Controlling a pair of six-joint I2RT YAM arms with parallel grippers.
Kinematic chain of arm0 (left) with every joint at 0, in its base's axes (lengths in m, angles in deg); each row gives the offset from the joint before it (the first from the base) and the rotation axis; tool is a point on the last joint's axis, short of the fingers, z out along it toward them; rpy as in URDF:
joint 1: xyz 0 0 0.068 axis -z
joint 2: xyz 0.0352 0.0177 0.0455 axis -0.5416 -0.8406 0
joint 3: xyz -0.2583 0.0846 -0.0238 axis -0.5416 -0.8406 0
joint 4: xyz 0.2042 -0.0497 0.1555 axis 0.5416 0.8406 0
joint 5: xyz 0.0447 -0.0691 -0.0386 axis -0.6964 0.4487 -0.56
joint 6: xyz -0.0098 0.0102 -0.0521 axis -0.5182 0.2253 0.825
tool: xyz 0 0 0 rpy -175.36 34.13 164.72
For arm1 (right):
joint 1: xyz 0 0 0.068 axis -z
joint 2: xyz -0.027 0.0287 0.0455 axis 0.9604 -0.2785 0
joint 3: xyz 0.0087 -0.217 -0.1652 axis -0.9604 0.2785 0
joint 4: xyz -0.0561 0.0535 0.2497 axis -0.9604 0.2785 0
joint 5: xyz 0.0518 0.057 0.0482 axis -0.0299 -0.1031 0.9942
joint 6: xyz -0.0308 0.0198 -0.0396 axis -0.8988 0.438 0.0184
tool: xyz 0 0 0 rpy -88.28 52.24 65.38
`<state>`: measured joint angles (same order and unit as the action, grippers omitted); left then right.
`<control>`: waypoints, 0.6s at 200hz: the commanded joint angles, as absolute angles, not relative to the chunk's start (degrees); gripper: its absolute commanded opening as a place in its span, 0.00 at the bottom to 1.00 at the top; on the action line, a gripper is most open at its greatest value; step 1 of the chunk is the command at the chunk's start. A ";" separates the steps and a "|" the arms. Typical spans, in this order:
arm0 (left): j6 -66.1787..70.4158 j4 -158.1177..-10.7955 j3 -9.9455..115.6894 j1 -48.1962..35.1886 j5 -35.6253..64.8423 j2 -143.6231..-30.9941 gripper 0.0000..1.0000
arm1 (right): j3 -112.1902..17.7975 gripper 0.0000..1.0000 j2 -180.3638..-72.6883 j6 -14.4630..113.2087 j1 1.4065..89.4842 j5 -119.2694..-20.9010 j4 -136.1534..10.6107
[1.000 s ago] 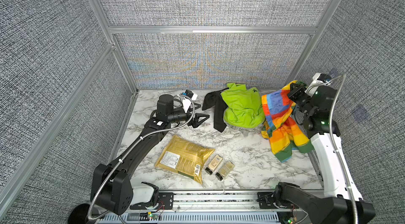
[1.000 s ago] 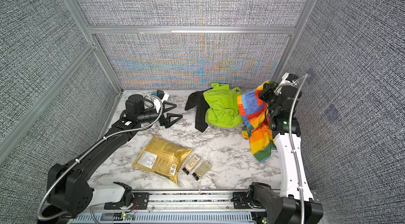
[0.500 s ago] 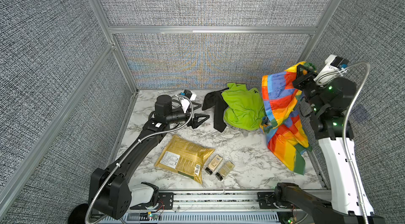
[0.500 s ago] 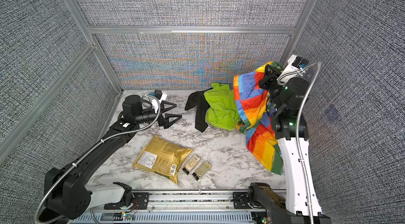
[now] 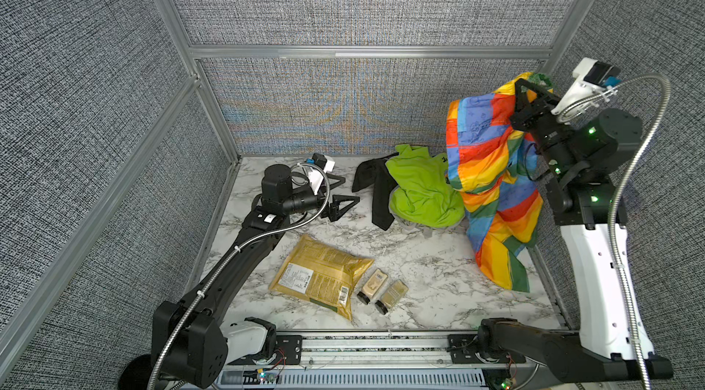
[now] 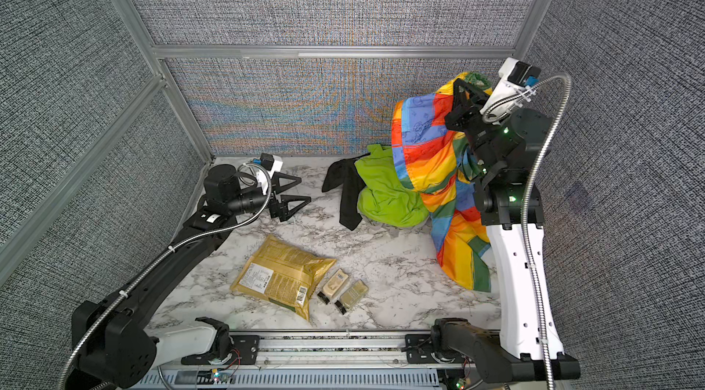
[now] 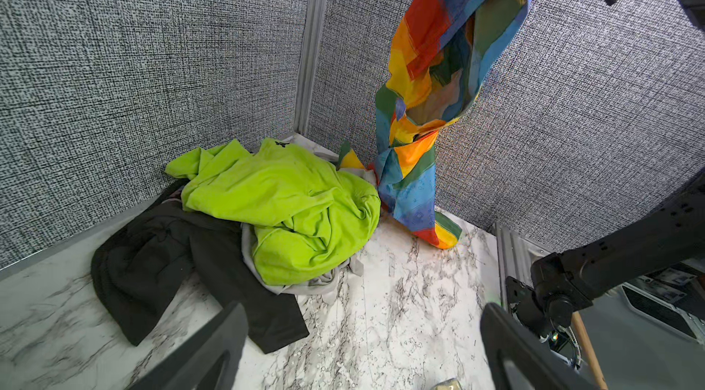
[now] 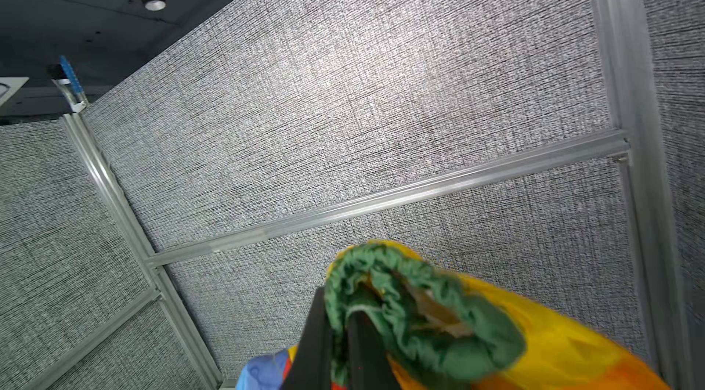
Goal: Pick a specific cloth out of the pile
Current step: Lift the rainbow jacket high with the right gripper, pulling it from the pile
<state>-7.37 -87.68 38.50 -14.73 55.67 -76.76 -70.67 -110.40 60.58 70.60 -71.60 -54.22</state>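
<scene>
Right pincer (image 5: 532,84) clamps the cloth (image 5: 480,147) aloft, left pincer (image 5: 351,189) gapes wide, gold pouch (image 5: 335,268) label (image 5: 296,278) illegible.

The right hand (image 5: 528,87) now stands far higher than a second ago, up by the back right corner post, and the cloth (image 5: 484,147) has risen with it. Then the cloth hung lower, with more of it on the worktop; now it hangs as a long drape from its gathered green edge, pinched in that hand. Most of it has left the worktop (image 5: 419,254); its lowest tip still touches. In both top views its upper part now overlaps the pile's right edge.
</scene>
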 commanded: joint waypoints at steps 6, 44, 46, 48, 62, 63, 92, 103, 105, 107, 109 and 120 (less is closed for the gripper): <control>-6.32 -91.55 38.18 -15.54 57.12 -75.81 0.99 | -73.80 0.00 -112.58 59.35 68.74 -64.30 -59.83; -4.55 -93.29 37.75 -17.38 57.68 -75.72 0.99 | -79.44 0.00 -116.03 55.42 62.90 -62.03 -58.75; -4.38 -93.50 37.70 -17.51 57.81 -75.74 0.99 | -79.73 0.00 -116.21 55.30 62.64 -62.01 -58.73; -4.20 -93.75 37.62 -17.68 57.89 -75.70 0.99 | -79.96 0.00 -116.30 55.20 62.29 -62.03 -58.71; -2.82 -95.50 37.09 -18.67 58.48 -75.52 0.99 | -81.60 0.00 -117.45 54.32 60.18 -61.86 -58.67; -2.72 -95.65 37.06 -18.74 58.54 -75.50 0.99 | -81.71 0.00 -117.55 54.25 60.02 -61.86 -58.67; -0.67 -98.74 36.17 -20.51 60.20 -75.04 0.99 | -85.03 0.00 -120.28 53.91 55.51 -62.64 -59.73; -0.35 -99.60 35.94 -21.08 60.95 -74.81 0.99 | -86.78 0.00 -121.87 54.40 53.92 -62.34 -60.58; -0.34 -99.76 35.90 -21.10 61.13 -74.85 0.99 | -87.02 0.00 -122.11 54.60 53.65 -62.15 -60.91; -0.27 -99.86 35.85 -21.19 61.24 -74.73 0.99 | -87.32 0.00 -122.44 54.79 53.40 -61.95 -61.21; -0.26 -100.02 35.84 -21.28 61.36 -74.72 0.99 | -87.57 0.00 -122.71 55.03 53.19 -61.70 -61.50; 0.07 -100.93 35.54 -22.00 61.80 -74.47 0.99 | -89.71 0.00 -124.46 56.04 51.71 -61.00 -62.62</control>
<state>-1.30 -95.44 35.90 -20.98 59.15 -75.14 -86.47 -122.08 55.01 54.06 -62.88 -55.44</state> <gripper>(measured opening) 0.987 0.094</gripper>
